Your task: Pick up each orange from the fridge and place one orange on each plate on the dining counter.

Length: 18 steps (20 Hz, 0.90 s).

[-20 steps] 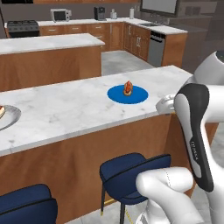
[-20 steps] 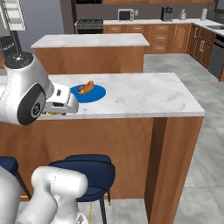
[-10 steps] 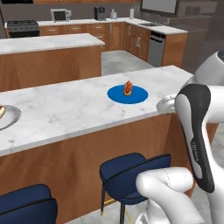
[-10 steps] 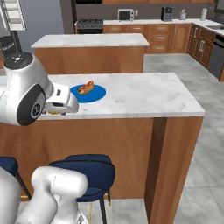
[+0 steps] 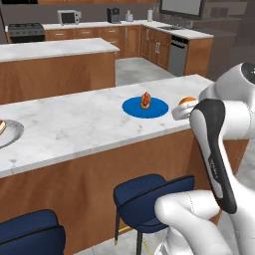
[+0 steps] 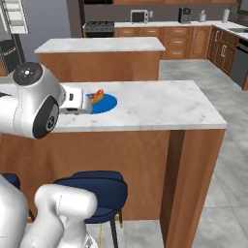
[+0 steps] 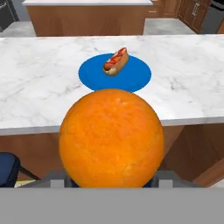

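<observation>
A long marbled tabletop (image 7: pixel 39 87) is seen stretching ahead of the tool (image 7: pixel 111 177), whose tip sits at its near edge. A blue plate (image 7: pixel 131 76) bearing a small reddish food item (image 7: pixel 115 61) is set just beyond the tool. A bright orange (image 7: pixel 112 136) is pinched in the tool, short of the plate. To place it well, the orange should be carried forward over the plate's bare side, lowered gently, and released clear of the food.
</observation>
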Motion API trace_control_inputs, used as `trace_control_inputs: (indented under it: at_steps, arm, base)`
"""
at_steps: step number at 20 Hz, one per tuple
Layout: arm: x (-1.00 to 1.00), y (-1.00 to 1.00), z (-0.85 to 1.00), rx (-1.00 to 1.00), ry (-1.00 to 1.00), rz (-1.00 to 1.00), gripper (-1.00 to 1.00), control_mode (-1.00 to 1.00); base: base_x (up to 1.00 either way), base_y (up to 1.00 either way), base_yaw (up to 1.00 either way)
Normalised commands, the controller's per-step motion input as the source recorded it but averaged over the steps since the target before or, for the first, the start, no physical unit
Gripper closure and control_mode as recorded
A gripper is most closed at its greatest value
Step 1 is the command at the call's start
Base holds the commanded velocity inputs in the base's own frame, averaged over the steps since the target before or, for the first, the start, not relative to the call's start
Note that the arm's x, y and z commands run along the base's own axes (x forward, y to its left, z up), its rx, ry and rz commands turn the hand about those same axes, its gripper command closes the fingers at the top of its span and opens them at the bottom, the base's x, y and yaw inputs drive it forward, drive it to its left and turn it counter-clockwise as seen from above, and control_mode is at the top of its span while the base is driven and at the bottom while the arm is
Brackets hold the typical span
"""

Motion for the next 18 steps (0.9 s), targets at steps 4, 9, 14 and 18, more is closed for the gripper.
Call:
trace_control_inputs:
  at_steps: [4, 9, 14, 18]
  arm:
    - [1.0, -0.01, 0.0, 0.02, 0.3, 0.0, 1.0, -1.0]
    - [1.0, -0.01, 0.0, 0.03, 0.39, 0.0, 1.0, -1.0]
    - [0.57, 0.0, -0.05, 0.0, 0.44, 0.01, 1.0, -1.0]
    - [0.34, 0.0, -0.42, 0.0, 0.19, 0.0, 1.0, -1.0]
  base:
    - [0.0, 0.0, 0.0]
    - [0.0, 0.0, 0.0]
    - [0.0, 0.0, 0.0]
    - [0.0, 0.0, 0.0]
